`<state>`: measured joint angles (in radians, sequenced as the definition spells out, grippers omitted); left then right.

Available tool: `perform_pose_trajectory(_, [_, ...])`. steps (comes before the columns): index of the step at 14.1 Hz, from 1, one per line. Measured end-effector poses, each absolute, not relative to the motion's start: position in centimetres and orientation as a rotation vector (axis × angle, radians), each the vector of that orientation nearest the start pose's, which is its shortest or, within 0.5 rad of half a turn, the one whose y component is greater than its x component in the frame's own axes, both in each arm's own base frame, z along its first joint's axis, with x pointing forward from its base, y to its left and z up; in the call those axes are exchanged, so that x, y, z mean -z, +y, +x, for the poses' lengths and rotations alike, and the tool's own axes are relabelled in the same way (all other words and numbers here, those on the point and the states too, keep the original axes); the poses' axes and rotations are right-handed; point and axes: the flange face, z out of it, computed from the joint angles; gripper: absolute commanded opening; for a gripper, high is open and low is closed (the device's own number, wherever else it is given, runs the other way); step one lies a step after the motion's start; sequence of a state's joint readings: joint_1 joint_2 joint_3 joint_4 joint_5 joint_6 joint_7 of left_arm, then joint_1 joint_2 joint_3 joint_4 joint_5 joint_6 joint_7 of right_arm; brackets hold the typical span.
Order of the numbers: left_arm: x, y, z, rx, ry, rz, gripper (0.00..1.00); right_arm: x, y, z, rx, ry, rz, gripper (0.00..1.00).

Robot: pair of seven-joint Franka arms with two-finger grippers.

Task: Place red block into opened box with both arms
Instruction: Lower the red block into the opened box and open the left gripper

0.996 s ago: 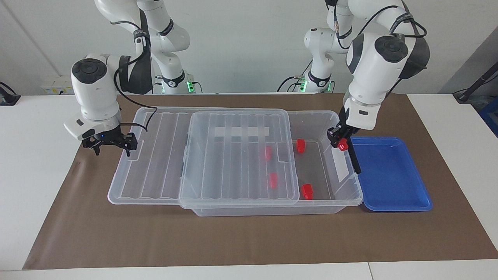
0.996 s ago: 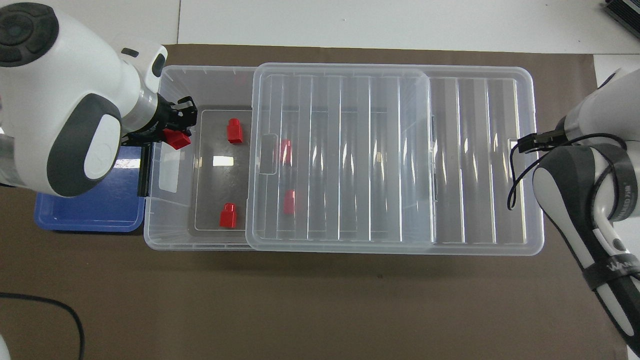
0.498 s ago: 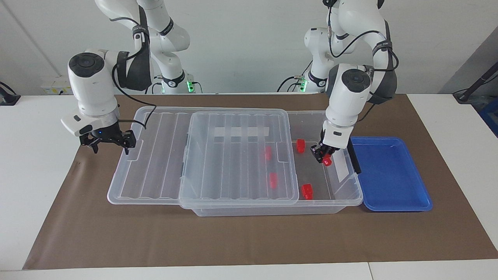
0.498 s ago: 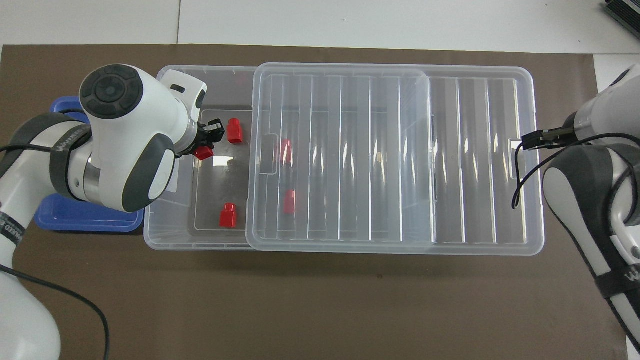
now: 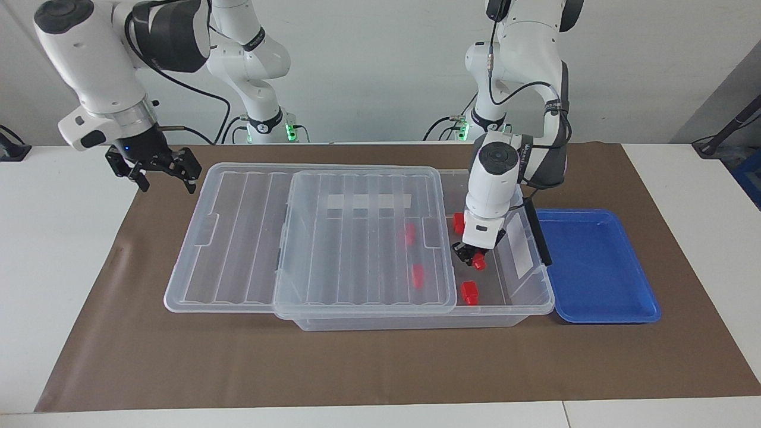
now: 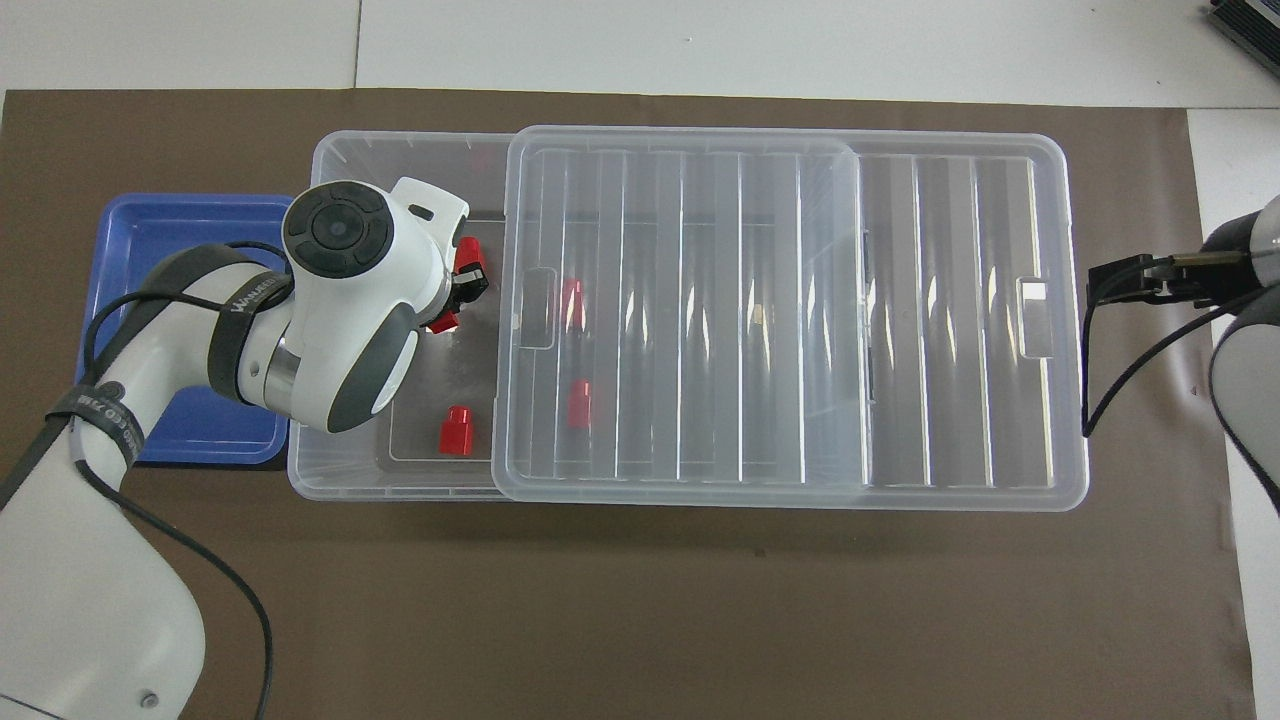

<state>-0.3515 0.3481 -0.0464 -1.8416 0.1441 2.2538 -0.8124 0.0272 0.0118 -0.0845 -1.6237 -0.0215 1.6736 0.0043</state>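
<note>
The left gripper is down inside the open end of the big clear plastic storage box, clamped tight on a small bright red plastic block. That open end is toward the left arm's end of the table; the ribbed see-through lid covers the rest and sticks out past the box toward the right arm's end. Four more red blocks sit on the box floor: two in the open part, one farther from the robots and one nearer, and two showing through the lid. A shallow blue plastic tray sits just beside the box. The right gripper hangs up in the air with its fingers spread apart, holding nothing, over the brown mat near the lid's corner.
</note>
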Motion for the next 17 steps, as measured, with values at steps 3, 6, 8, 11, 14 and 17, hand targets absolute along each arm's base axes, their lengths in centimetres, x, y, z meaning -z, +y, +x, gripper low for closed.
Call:
perform_pose_trajectory(3, [-32.6,-23.8,58.7,0.188,-0.51,-3.061,0.0,-61.9,-3.1,55.8,0.036,0.106,-3.151,1.0])
perform_pose_trajectory(6, [-31.5,-23.5,58.4,0.198,-0.505,-3.065,0.0,-61.8,-2.7,55.8,0.034,0.108,-3.147,1.0])
perform_pose_trajectory(8, [-31.1,-23.5,58.3,0.202,-0.483,-3.055,0.86,-61.7,-2.6,55.8,0.039,0.106,-3.147,1.0])
perform_pose_trajectory(11, [-31.0,-23.5,58.3,0.208,-0.478,-3.054,0.96,-61.7,-2.6,55.8,0.038,0.106,-3.147,1.0])
perform_pose_trajectory(14, [-31.0,-23.4,58.3,0.209,-0.483,-3.054,1.0,-61.7,-2.6,55.8,0.037,0.106,-3.147,1.0])
perform_pose_trajectory(17, [-31.0,-23.4,58.3,0.204,-0.545,-3.043,1.0,-61.6,-2.6,55.8,0.038,0.106,-3.147,1.0])
